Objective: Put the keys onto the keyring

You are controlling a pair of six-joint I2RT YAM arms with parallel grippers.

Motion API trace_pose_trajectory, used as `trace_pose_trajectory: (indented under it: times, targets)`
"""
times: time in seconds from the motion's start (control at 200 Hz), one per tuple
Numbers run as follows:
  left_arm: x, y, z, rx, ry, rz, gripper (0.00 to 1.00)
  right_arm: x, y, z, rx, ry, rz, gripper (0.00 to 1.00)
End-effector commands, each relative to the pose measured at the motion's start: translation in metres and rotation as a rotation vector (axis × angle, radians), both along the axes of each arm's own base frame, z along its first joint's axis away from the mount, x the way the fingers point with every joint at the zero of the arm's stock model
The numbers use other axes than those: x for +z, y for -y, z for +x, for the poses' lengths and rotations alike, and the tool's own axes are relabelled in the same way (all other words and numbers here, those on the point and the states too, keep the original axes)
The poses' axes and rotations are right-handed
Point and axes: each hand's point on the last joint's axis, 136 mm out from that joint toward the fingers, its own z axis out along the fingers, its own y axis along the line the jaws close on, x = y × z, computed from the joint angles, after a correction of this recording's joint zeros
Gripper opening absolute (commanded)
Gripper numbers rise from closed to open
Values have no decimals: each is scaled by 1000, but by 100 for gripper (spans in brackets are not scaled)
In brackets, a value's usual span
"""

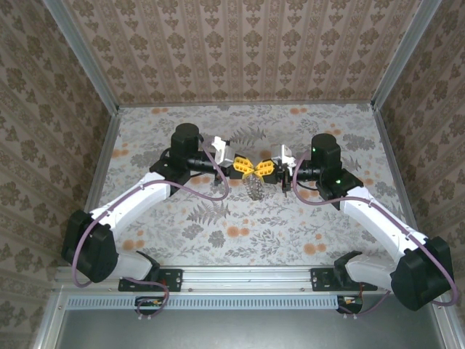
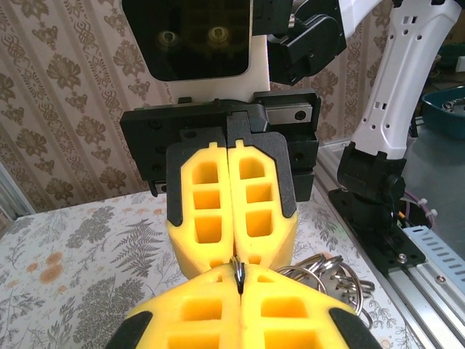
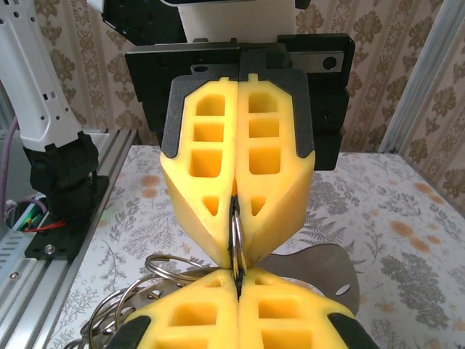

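- Both arm bases stand on the aluminium rail (image 1: 240, 280) at the near edge of the bench (image 1: 182, 233), the left arm on the left.
- Both arms reach inward over the floral bench top and meet tip to tip near its middle.
- The left hand (image 1: 251, 167) has its yellow fingers pressed together, clamped on a thin wire of the keyring (image 3: 236, 222).
- The right hand (image 1: 260, 168) faces it with fingers likewise together, pinching the same keyring from the other side; the fingertips of the two hands nearly touch.
- In the left wrist view, the wire shows as a dark sliver at the closed seam of the left hand (image 2: 238, 285), with the right hand (image 2: 234, 258) directly opposite.
- A bunch of metal rings (image 1: 254, 189) lies just below the pinch point; whether it touches the bench cannot be told.
- In the right wrist view, a flat grey metal tab (image 3: 330, 267) sits beside that bunch.
- The patterned back wall (image 1: 247, 51) stands well beyond the hands.
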Motion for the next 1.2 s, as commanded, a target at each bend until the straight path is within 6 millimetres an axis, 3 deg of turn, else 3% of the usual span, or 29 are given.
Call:
trace_pose_trajectory:
  times: [0.0,0.255,0.64,0.865,1.195]
  targets:
    - [-2,3,0,-4,-9,29,8,8,0,1,-21,38,-5,0]
    - [-25,1,8,43,-23,149,13,-9,9,13,-120,20,-144,0]
    - [-30,-1,10,66,-1,175,12,-21,8,14,-151,30,-236,0]
    - [-50,3,12,90,-6,265,12,-34,4,14,-155,54,-330,0]
    - [-58,5,8,86,-6,290,12,-40,7,17,-189,80,-379,0]
